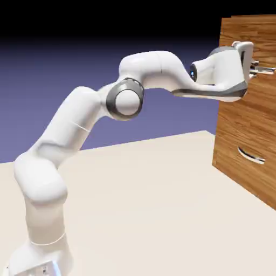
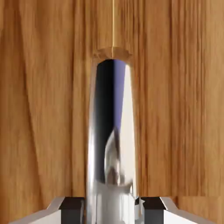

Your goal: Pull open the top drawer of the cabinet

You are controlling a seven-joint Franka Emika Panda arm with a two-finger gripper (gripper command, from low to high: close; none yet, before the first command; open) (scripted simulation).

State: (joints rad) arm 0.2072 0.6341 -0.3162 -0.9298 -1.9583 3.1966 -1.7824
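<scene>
One cabinet (image 1: 245, 113) stands on the right, a tall box in glossy brown wood grain, and two silver handles show on its front — one high, one low. The upper handle (image 2: 113, 131) belongs to the top drawer (image 2: 43, 109), up at the gripper's height; the lower handle (image 1: 251, 155) sits well beneath it, a slim curved bar with a mirror-like shine. One white arm, smooth and rounded with dark grey rings at its joints, rises from the near left and reaches right to the cabinet. Its one gripper (image 2: 113, 210) has two fingers with small blocky dark tips, one on each side of the upper handle, and the jaws are closed in on that bar, holding it between them. Close up, the handle is polished metal (it mirrors black, blue-violet and cream in long stripes), tapering toward its far end against straight-running grain. One pale cream tabletop (image 1: 145, 205), flat and matte, spreads beneath the arm — its far edge runs against a plain blue-violet backdrop (image 1: 64, 102) that darkens to black above.
</scene>
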